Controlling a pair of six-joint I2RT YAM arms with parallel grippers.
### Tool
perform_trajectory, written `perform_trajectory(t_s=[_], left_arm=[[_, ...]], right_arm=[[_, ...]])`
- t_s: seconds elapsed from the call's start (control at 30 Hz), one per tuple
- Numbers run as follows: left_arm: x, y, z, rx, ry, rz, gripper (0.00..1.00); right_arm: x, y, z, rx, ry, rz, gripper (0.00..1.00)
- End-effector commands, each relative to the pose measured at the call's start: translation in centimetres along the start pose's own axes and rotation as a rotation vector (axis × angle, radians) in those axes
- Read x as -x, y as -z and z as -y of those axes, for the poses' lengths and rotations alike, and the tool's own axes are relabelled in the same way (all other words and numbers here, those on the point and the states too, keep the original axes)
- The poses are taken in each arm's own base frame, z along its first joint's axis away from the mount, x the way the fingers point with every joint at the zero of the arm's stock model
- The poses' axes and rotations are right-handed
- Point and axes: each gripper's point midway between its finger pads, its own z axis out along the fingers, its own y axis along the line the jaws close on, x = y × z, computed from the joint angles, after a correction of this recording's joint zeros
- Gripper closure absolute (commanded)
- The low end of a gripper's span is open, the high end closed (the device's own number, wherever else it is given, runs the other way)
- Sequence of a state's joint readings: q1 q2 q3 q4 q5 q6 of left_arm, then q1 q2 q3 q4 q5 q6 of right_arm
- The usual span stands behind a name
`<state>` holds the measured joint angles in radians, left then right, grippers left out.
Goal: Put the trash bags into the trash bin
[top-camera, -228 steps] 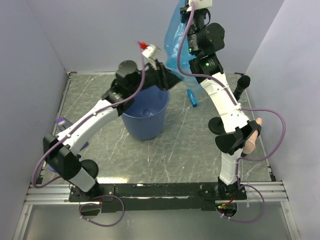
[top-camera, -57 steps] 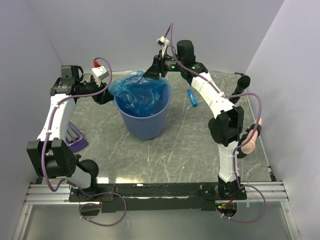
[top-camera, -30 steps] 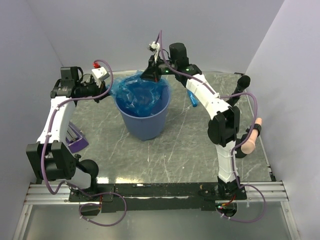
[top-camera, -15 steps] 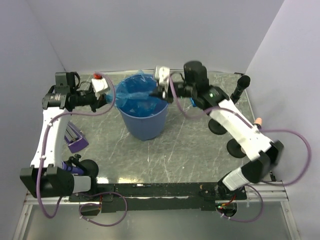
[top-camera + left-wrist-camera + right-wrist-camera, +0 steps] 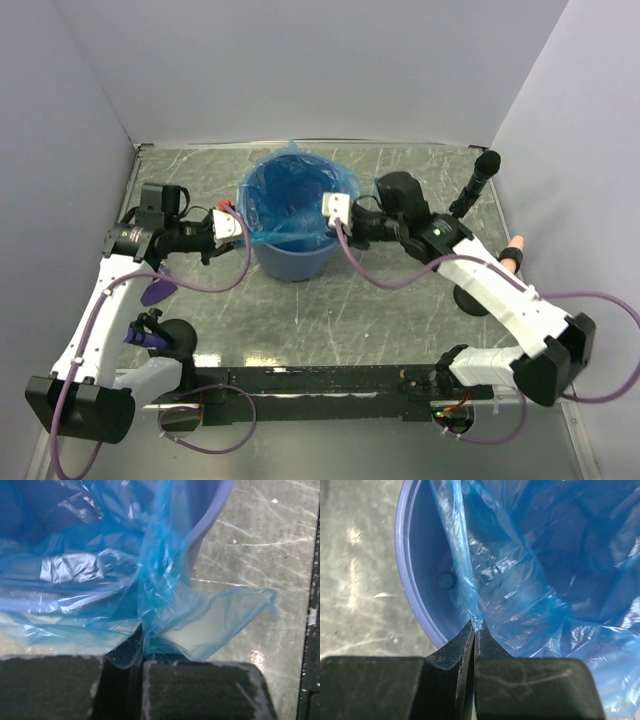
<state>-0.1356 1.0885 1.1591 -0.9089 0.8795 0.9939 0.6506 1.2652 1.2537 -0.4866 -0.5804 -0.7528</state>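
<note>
The blue trash bin (image 5: 292,262) stands mid-table with a bright blue trash bag (image 5: 290,195) lining it, the bag's edge draped over the rim. My left gripper (image 5: 238,228) is shut on the bag's edge at the bin's left side; in the left wrist view the film (image 5: 200,620) comes out from between the shut jaws, outside the bin wall (image 5: 207,522). My right gripper (image 5: 337,222) is shut on the bag's edge at the bin's right rim; in the right wrist view the bag (image 5: 530,580) is pinched at my gripper (image 5: 476,627) over the rim (image 5: 407,580).
A purple object (image 5: 157,290) lies on the table (image 5: 380,320) under the left arm. A black microphone-like object (image 5: 481,172) stands at the far right and a pink handle (image 5: 514,250) pokes out behind the right arm. Grey walls enclose three sides.
Both grippers have come down and toward the near side, pulling the bag's edge out over the bin rim. The bag now lies lower and more open inside the bin.
</note>
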Motion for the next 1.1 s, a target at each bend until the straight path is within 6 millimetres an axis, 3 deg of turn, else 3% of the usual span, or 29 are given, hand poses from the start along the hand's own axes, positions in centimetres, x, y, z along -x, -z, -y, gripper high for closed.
perform_trajectory(t_s=[0.0,0.13,0.33,0.4,0.5,0.73,0.97,1.07], left_arm=[[-0.1,-0.7,0.2,0.016,-0.027,0.011,0.99],[-0.3,-1.1,0.0,0.027,-0.019,0.012,0.99],[2.6,-0.4,-2.6,0.137,-0.054,0.088,0.99],[3.3,-0.3,-3.1,0.155,-0.07,0.102,0.99],[2.8,-0.4,-2.7,0.127,-0.079,0.069,0.99],[-1.1,-1.3,-1.2,0.091,-0.116,-0.021,0.99],[-5.0,-3.0,0.0,0.046,-0.057,-0.08,0.99],[-5.9,-3.7,-0.5,0.074,-0.029,-0.076,0.99]], right_arm=[[-0.5,1.4,-1.2,-0.042,0.025,-0.002,1.0],[-0.6,1.5,-1.7,-0.053,0.014,0.007,1.0],[4.0,2.7,1.2,-0.186,0.113,0.128,1.0],[5.3,2.9,1.4,-0.182,0.147,0.15,1.0],[6.1,3.3,0.6,-0.157,0.178,0.16,1.0],[1.0,3.3,-2.2,-0.144,0.19,0.064,1.0],[-3.2,0.0,-2.9,-0.115,0.126,0.004,1.0],[-4.3,-1.8,-2.5,-0.117,0.073,0.0,1.0]])
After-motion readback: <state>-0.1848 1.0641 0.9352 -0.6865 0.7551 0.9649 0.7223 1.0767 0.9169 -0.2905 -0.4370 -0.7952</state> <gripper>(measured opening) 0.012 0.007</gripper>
